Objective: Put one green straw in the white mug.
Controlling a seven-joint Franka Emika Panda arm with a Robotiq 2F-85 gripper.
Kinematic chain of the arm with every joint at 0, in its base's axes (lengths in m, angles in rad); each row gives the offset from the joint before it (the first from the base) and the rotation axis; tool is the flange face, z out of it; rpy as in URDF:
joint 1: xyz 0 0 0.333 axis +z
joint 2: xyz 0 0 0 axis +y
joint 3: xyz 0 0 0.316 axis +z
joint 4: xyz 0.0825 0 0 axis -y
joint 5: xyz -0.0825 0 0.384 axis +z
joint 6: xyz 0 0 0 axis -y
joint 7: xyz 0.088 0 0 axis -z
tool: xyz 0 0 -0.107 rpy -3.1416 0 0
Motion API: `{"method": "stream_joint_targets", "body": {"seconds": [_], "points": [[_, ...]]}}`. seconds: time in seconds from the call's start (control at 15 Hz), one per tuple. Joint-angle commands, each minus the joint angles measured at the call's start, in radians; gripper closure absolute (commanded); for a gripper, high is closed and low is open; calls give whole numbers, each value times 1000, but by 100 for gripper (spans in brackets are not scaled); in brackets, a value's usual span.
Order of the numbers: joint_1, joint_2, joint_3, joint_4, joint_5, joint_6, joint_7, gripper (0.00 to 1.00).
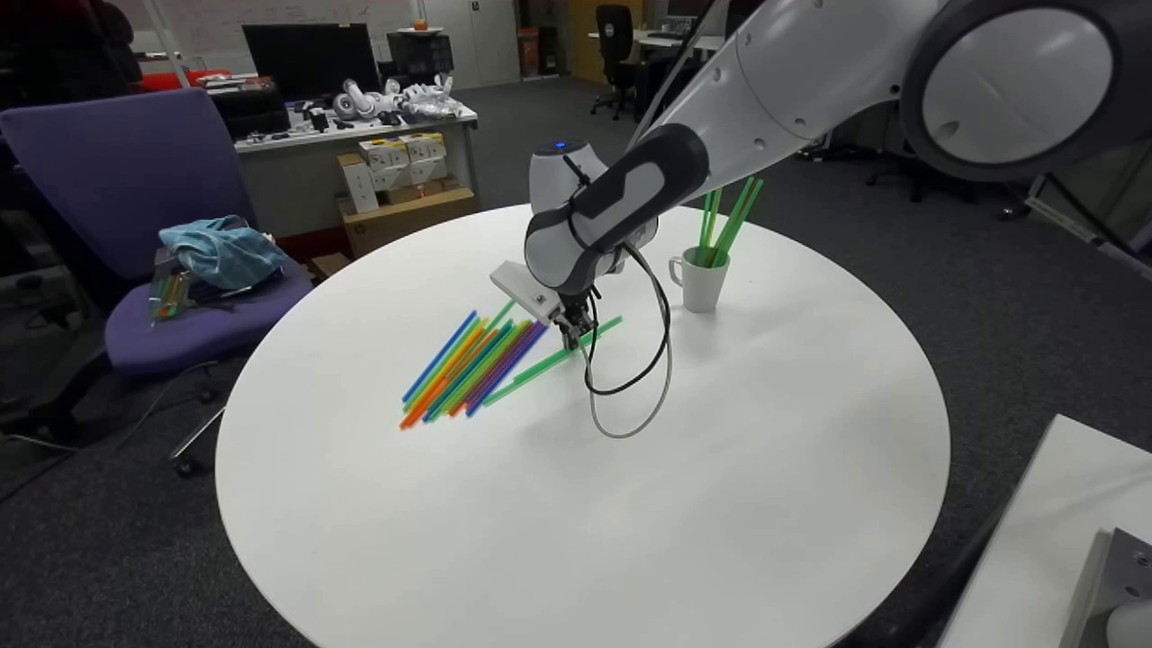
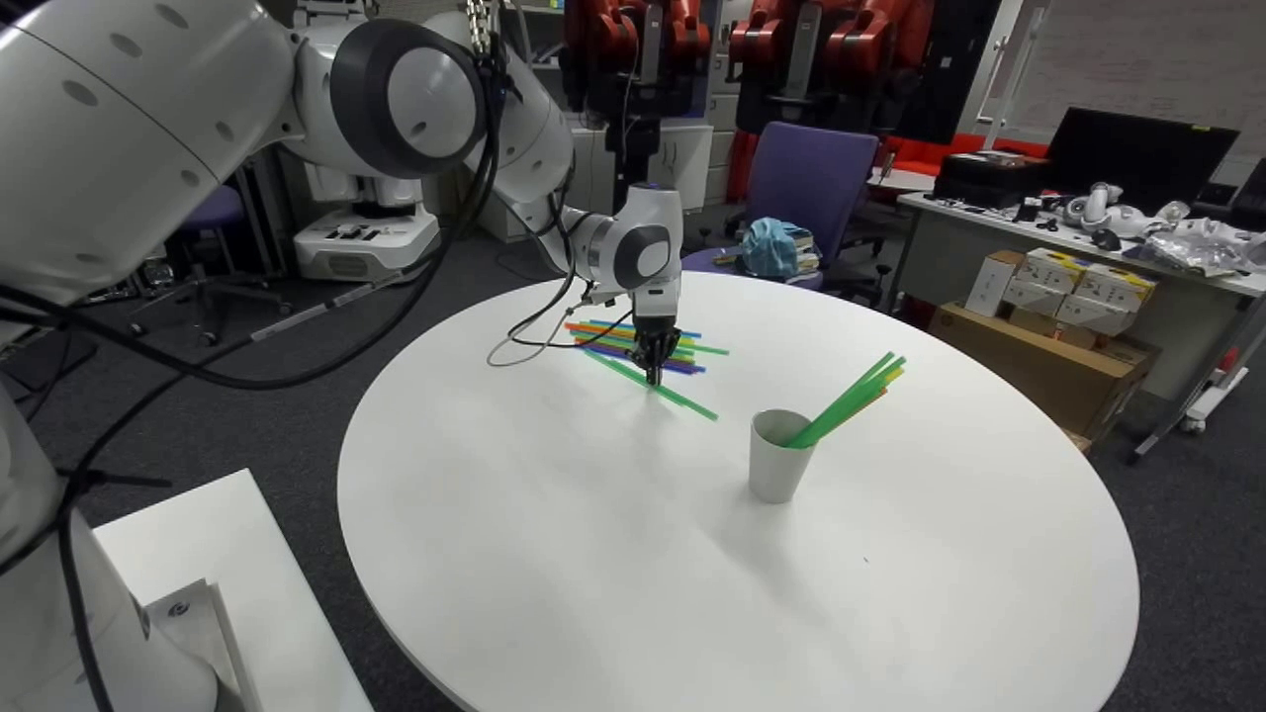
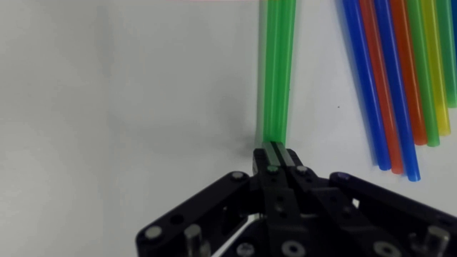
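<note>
The mug [image 2: 774,470] is plain white, the desk [image 2: 633,574] white; the straws in the mug [image 2: 846,403] are mostly green. The pair of straws [image 3: 276,71] at the black, grey-tipped fingers [image 3: 271,154] is bright green; the row beside it [image 3: 397,82] mixes blue, orange-red, green and yellow.

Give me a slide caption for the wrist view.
Closed pincer at two green straws lying side by side, with a row of multicoloured straws at frame right.

Both exterior views look slantwise down across the table [image 1: 621,531], sharing the arm [image 1: 792,81]; in an exterior view the mug [image 2: 771,475] stands nearer than the gripper [image 2: 654,382]. The wrist view — very close — faces down past the gripper at green straws [image 3: 276,71].
</note>
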Motion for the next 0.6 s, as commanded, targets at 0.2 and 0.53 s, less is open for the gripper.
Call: {"method": "stream_joint_targets", "body": {"seconds": [0.2,0.53], "points": [[-5,-24,3,-9,19,-16,-13,65],[-5,-29,4,-18,18,-17,-16,28]]}}
